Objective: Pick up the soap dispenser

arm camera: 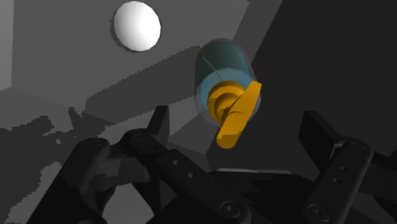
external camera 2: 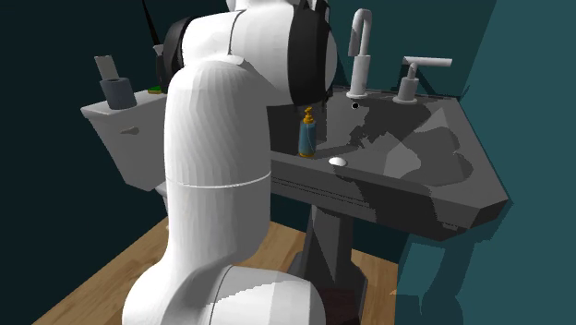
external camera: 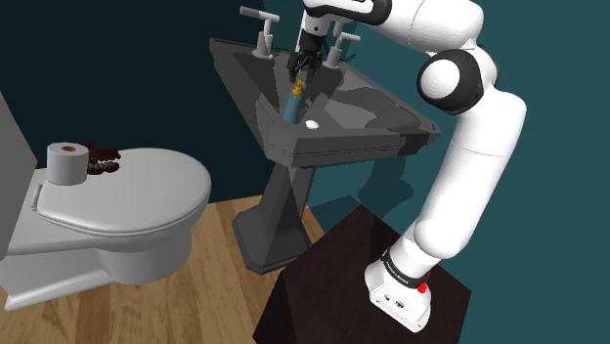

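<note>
Soap dispenser (external camera: 293, 104) stands upright in the basin of the big dark sink (external camera: 342, 147), upper middle of the shoulder view. The black gripper (external camera: 301, 70) hangs directly above it, fingers spread wide. In the wrist view the orange pump (arm camera: 232, 108) sits in the gap between them, untouched, so this looks like the final approach. Next, I'd say, it calls for a straight drop until the fingers flank the blue body, then a firm squeeze before any lift.
</note>
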You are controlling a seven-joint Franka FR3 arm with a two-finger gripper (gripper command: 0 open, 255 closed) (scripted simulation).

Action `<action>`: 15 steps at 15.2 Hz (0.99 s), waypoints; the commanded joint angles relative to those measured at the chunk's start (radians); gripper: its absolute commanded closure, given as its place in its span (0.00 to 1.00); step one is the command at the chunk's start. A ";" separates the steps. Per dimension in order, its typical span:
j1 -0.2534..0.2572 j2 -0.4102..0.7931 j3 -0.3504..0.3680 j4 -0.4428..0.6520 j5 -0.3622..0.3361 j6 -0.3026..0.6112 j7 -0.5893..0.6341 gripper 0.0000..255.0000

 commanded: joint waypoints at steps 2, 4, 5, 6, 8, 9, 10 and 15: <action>0.002 -0.008 0.000 -0.059 -0.001 0.052 0.000 0.00; 0.002 -0.008 0.000 -0.059 -0.001 0.052 0.000 0.00; 0.001 -0.006 0.000 -0.057 -0.001 0.052 0.000 1.00; 0.002 -0.007 0.001 -0.059 -0.001 0.053 0.000 1.00; 0.002 -0.007 0.001 -0.058 -0.001 0.052 0.001 1.00; 0.002 -0.007 0.001 -0.059 -0.001 0.052 0.001 1.00; 0.002 -0.007 0.001 -0.058 -0.001 0.052 0.001 1.00; 0.001 -0.006 0.000 -0.043 -0.001 0.038 0.000 1.00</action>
